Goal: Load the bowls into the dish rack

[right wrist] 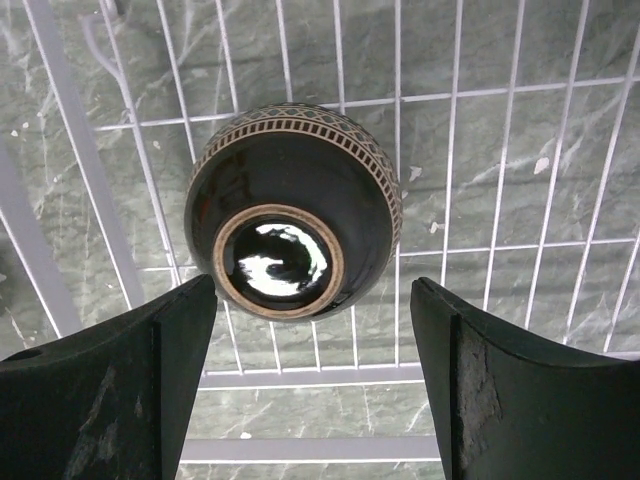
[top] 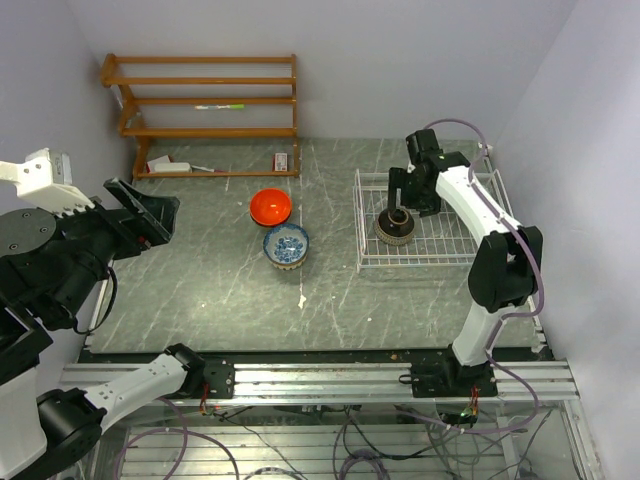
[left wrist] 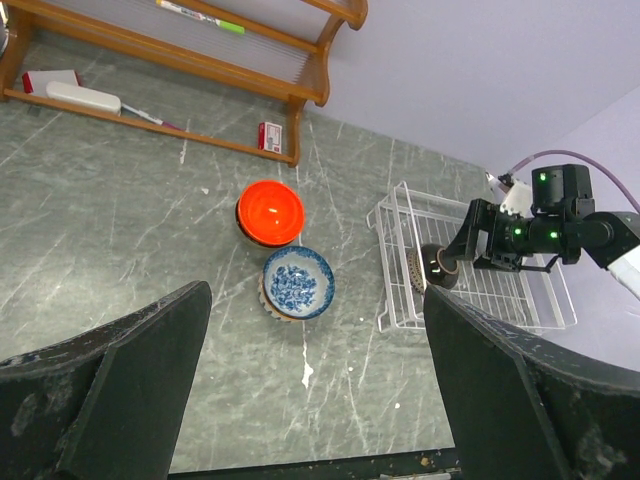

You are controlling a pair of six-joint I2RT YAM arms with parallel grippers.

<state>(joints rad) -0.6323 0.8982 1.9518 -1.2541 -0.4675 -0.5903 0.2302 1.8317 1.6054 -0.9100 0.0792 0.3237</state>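
Grey stone table [top: 200,290] is seen; dark bowl [right wrist: 292,212] is set upside down in dish rack [top: 420,261]; right gripper [right wrist: 312,300] is spread above it, released.

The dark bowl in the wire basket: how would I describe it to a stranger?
In the overhead view, find the wire dish rack on the right. Inside, by its left wall, sits the dark bowl, upside down. It alone is in the rack; the orange bowl and blue-and-white bowl stand outside.
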